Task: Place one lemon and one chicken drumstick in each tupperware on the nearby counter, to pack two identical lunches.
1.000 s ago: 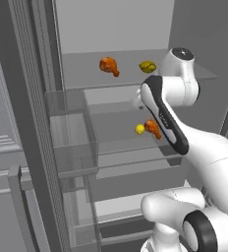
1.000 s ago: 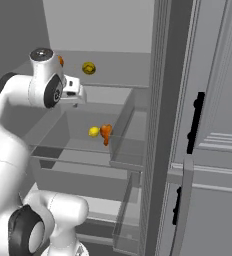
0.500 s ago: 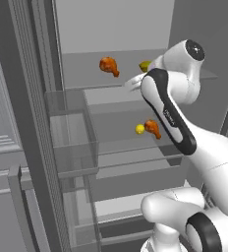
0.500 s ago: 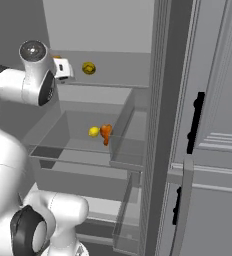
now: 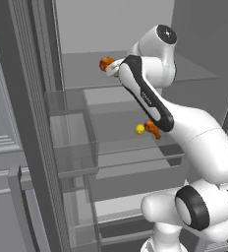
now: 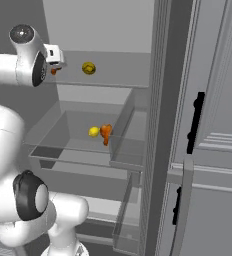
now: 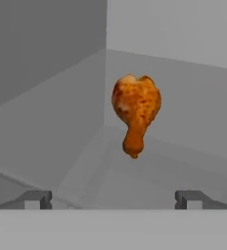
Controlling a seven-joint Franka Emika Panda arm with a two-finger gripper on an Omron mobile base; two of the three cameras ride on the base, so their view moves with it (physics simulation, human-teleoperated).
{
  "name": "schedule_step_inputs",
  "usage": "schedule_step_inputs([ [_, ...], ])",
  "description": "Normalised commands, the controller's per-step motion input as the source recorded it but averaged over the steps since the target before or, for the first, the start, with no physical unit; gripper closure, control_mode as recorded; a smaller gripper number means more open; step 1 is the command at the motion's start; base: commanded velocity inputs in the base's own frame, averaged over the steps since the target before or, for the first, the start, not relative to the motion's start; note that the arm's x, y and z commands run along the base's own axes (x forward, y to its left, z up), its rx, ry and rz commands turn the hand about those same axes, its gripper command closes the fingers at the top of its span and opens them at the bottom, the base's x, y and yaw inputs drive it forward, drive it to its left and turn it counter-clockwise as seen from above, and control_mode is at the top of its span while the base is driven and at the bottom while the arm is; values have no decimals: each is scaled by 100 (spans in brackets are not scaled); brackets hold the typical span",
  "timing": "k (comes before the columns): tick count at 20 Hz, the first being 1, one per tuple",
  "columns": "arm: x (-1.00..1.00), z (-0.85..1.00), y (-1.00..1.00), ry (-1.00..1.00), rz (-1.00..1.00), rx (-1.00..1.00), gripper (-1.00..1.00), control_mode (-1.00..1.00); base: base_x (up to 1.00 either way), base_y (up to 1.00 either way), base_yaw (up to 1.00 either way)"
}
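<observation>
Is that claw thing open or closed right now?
Open. In the hand view the gripper has its two fingertips spread far apart, with nothing between them; the chicken drumstick lies ahead, untouched.

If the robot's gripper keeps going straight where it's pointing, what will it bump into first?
Most likely the drumstick on the upper fridge shelf. It sits dead ahead of the open gripper, centred between the fingertips, with nothing in between. How far off it is, the hand view cannot settle.

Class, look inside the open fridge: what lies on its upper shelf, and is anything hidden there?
A lemon and a chicken drumstick lie on the upper shelf. In both base views the arm covers most of the drumstick.
</observation>
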Motion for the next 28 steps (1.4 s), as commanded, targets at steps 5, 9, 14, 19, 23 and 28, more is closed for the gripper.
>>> schedule_step_inputs([
  [5,74,3,8,14,-1,-2,-100,-100,0,0,0],
  [9,82,-3,1,8,-4,-2,-100,-100,0,0,0],
  [14,68,-12,1,5,-5,-6,-100,-100,0,0,0],
  [19,21,-48,0,19,-9,-2,-100,-100,0,0,0],
  [23,0,-46,0,12,-5,0,-100,-100,0,0,0],
  [28,-10,-40,0,0,-1,0,-100,-100,0,0,0],
])
